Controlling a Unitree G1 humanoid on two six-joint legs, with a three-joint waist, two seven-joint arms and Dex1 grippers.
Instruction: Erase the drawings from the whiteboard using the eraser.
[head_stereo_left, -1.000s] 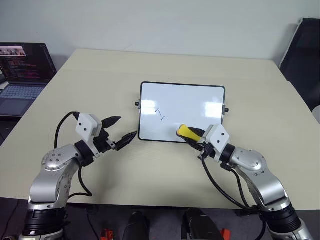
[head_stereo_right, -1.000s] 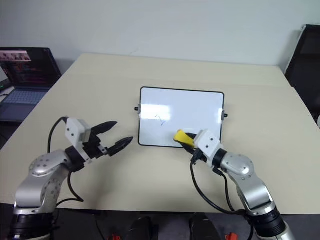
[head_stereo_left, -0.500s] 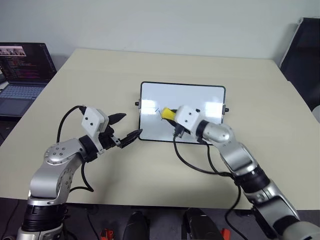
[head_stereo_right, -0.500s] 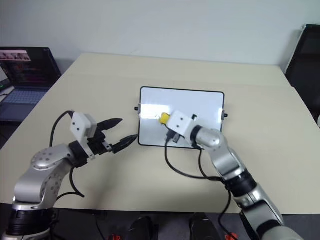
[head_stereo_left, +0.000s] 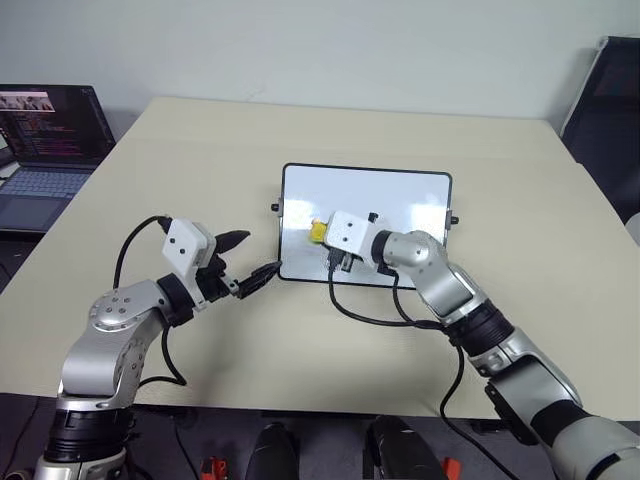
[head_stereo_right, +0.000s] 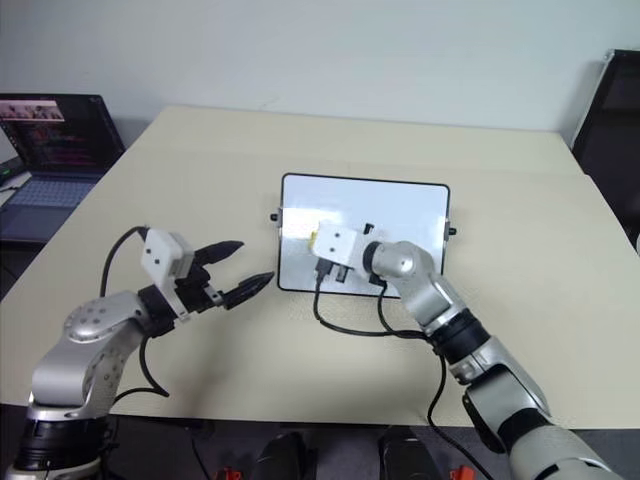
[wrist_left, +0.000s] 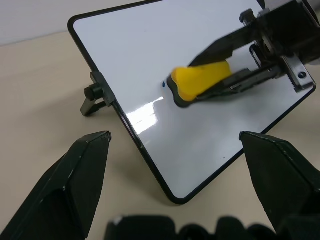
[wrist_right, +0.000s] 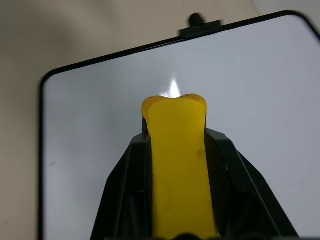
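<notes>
Head camera first: the whiteboard (head_stereo_left: 366, 226) sits propped at a tilt in the middle of the beige worktop (head_stereo_left: 200, 170), black frame all round, a little knob at each short side. The right pincer (head_stereo_left: 322, 232) reaches in over the board's left half and is clamped on the eraser (head_stereo_left: 318, 232), whose yellow tip pokes out just past the white wrist block. The left pincer (head_stereo_left: 250, 257) hangs over the worktop just off the board's near-left corner, fingers spread wide with nothing between them. A laptop (head_stereo_left: 45, 150) with its screen lit sits off the worktop's far-left edge, and a dark chair (head_stereo_left: 605, 110) is at the far right.

Left wrist camera: the two black fingers (wrist_left: 75, 185) stand far apart, framing the board's corner. The eraser lies against the white surface, dark underside down, pinched between the other arm's fingers. Right beside its tip there's one tiny blue dot, all I can make out of the drawings (wrist_left: 164, 85). One of the board's knobs shows on its short side.

Right wrist camera: the yellow block fills the gap between the two black fingers (wrist_right: 227, 170), gripped tight, its rounded end pointing across the board toward the framed edge with a knob. A glare spot sits just past the tip. Can't pick out any pen marks here.
</notes>
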